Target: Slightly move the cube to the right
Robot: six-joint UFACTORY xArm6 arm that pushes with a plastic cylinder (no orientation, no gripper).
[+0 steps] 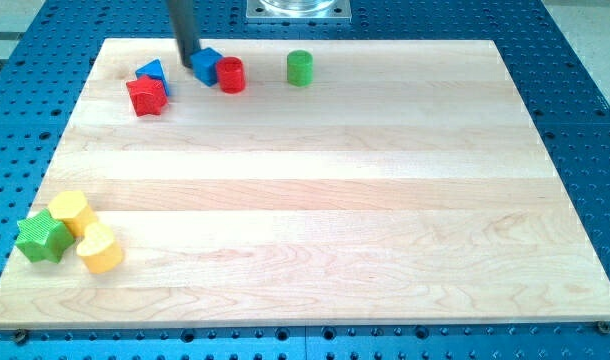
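Observation:
A blue cube [206, 66] sits near the view's top left on the wooden board [315, 200]. A red cylinder [231, 75] touches its right side. My tip [188, 59] is just left of the blue cube, touching or nearly touching it. A blue triangular block [152, 74] and a red star block [146, 96] lie further left, close together.
A green cylinder [300, 68] stands right of the red cylinder. At the bottom left are a green star [42, 238], a yellow hexagonal block [73, 211] and a yellow heart-shaped block [100, 249]. A metal arm base [298, 9] is at the top edge.

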